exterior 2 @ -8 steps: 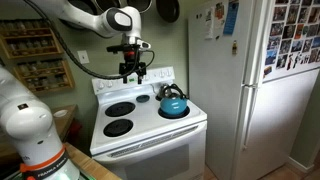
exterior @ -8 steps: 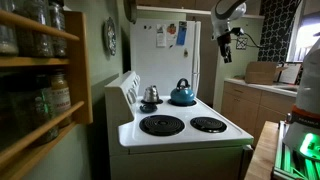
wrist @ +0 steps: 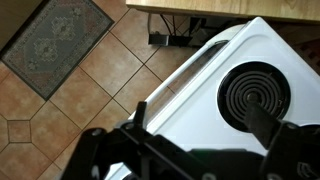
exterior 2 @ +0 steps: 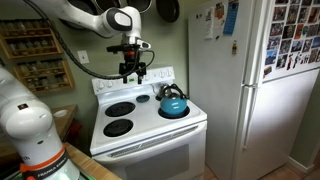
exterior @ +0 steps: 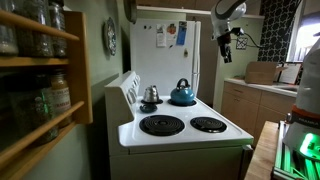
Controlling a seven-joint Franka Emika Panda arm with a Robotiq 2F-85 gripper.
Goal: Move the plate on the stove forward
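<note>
Hanging high over the stove (exterior 2: 148, 122), the claw (exterior 2: 132, 74) has its fingers spread and holds nothing. The plate (exterior: 147, 106) seems to be the small dark disc between the rear burners, at the foot of the silver pot (exterior: 150, 94) and beside the blue kettle (exterior: 182, 94); it is too small to see well. Probably it is light, stiff, slippery and breakable, so I would pinch its free rim.

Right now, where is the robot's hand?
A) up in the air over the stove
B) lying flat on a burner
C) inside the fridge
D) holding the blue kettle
A: the hand hangs in the air above the stove, touching nothing, and the blue kettle sits lower down, apart from it.
</note>
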